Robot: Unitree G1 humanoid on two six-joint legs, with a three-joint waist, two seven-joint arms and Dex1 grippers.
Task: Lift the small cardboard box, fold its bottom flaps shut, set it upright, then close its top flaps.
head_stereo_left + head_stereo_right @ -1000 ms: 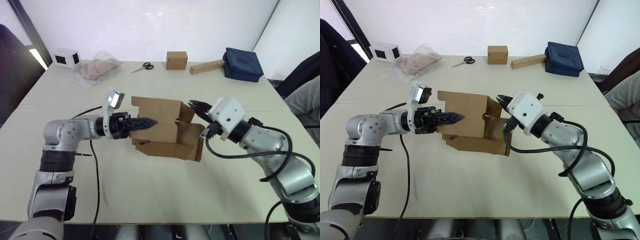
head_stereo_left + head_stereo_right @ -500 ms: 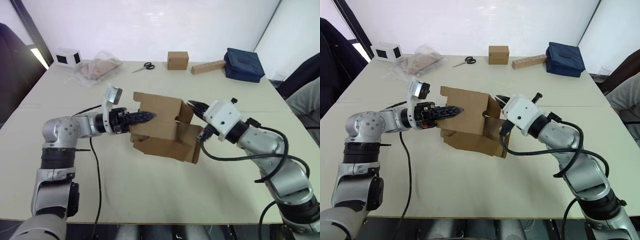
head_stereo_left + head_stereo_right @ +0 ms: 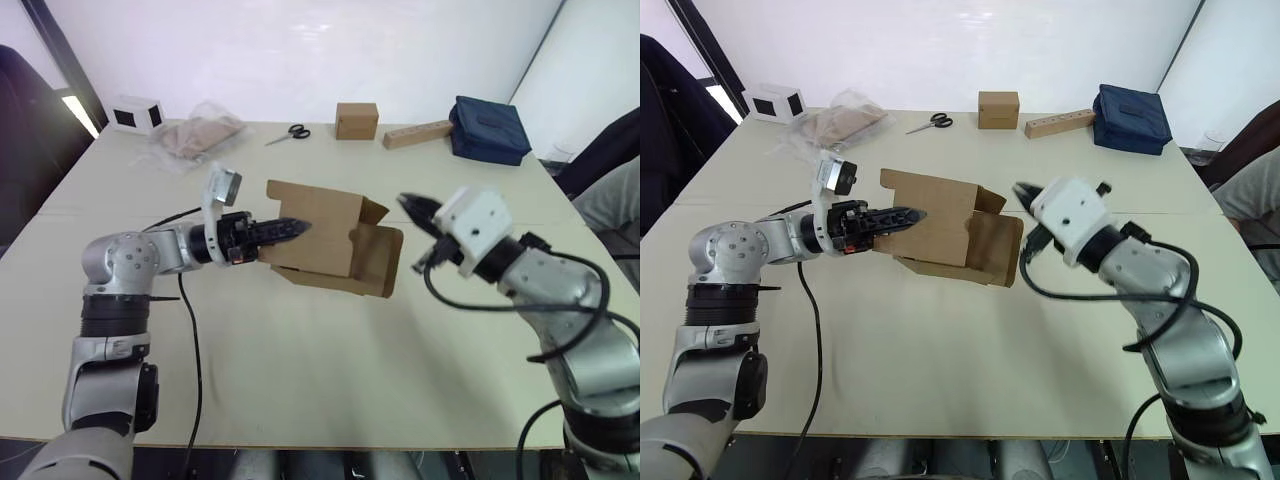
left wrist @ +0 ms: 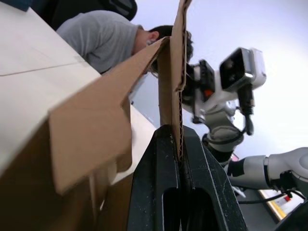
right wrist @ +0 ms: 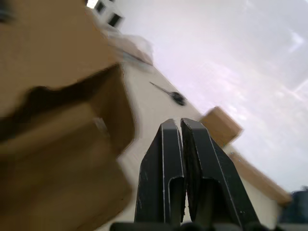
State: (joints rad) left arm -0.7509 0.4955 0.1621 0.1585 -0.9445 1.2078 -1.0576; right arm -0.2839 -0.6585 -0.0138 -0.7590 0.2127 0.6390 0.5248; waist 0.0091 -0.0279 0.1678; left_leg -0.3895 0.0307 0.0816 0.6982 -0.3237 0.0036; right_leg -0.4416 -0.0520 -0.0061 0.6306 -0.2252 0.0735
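While the left gripper (image 3: pixel 290 229) pinches a wall of the small cardboard box (image 3: pixel 320 232), holding it tilted over the table (image 3: pixel 300 380), the empty, closed right gripper (image 3: pixel 410 206) should push the bottom flaps (image 3: pixel 378 260) squarely inward.

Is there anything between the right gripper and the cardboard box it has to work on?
Nothing visible. The right gripper, fingers shut, hangs just off the box's open-flap end with only open air and bare table between them. The left gripper is clamped on a wall at the box's other side, out of the way.
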